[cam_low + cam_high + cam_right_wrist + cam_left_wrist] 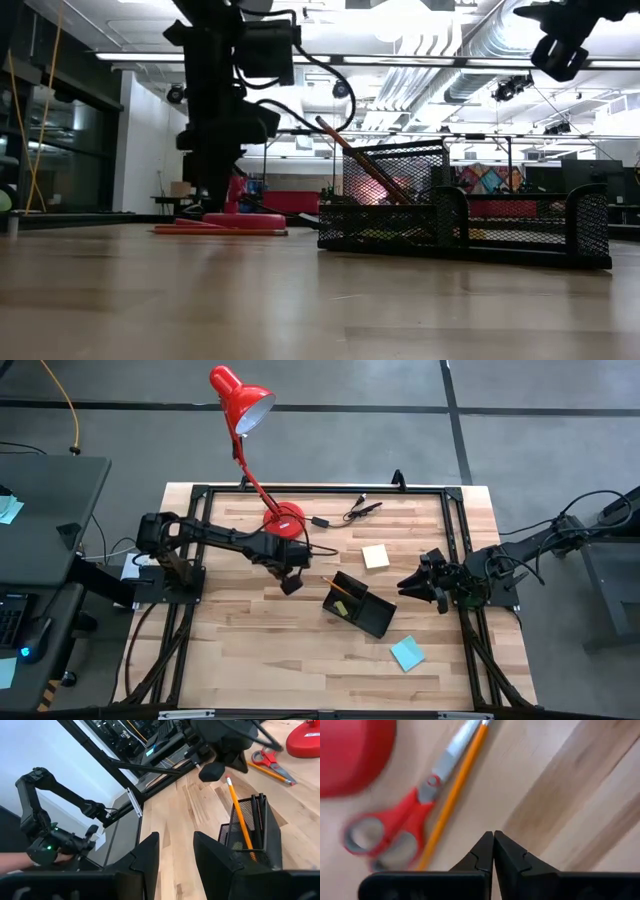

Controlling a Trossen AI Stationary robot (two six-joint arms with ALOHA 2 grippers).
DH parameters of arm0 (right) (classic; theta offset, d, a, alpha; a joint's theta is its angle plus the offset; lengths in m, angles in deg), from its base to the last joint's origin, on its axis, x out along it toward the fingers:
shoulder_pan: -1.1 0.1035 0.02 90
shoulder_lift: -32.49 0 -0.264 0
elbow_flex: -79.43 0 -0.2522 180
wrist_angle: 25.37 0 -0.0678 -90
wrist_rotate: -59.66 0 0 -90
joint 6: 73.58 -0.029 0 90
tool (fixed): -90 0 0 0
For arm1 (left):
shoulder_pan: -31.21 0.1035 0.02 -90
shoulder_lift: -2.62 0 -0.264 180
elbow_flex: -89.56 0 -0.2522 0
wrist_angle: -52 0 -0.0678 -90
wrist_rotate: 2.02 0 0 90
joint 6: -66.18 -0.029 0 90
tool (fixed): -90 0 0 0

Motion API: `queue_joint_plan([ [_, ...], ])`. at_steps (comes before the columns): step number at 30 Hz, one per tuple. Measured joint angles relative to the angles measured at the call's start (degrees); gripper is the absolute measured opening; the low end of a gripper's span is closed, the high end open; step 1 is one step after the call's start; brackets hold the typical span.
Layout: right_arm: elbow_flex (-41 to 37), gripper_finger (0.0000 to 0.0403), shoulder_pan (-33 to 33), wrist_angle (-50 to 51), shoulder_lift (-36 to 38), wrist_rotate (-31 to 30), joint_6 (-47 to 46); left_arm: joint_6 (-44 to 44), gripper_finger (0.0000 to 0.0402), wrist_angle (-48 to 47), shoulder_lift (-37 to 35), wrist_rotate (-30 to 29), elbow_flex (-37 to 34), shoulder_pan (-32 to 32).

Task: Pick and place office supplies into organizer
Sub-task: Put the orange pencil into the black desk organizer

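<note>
Wooden table (pixel 250 660) (no legible writing)

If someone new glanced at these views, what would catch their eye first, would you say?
Probably the red desk lamp arching over the table's far edge. Next, the left gripper, shut and empty, above the red-handled scissors and a pencil beside the lamp's base. Mid-table sits the black mesh organizer, a pencil already leaning inside.

left pincer (pixel 493 851) – fingers pressed together, empty | right pincer (pixel 175 851) – seemingly parted, parked at right edge
</note>
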Motion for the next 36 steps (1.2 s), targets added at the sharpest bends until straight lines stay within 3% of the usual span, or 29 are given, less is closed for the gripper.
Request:
queue_joint_plan([
  [13, 0.0, 0.0116, 0.02, 0.01, 0.0, -0.83, -2.51, -34.17, 0.0012, -0.12, 0.34, 2.06, -0.02, 6.79],
  [20, 0.0, 0.0116, 0.0, 0.26, 0.0, -5.91, -2.1, -43.01, 0.0085, 2.34, 0.34, 15.0, -0.02, 10.5],
  [26, 0.0, 0.0116, -0.01, 0.63, 0.0, -7.93, -1.42, -47.72, 0.0145, 1.19, 0.34, 14.71, -0.02, 11.23],
  [36, 0.0, 0.0116, 0.01, 0.66, 0.0, -10.69, -1.0, -51.23, 0.0154, 0.96, 0.34, 17.3, -0.04, 14.24],
])
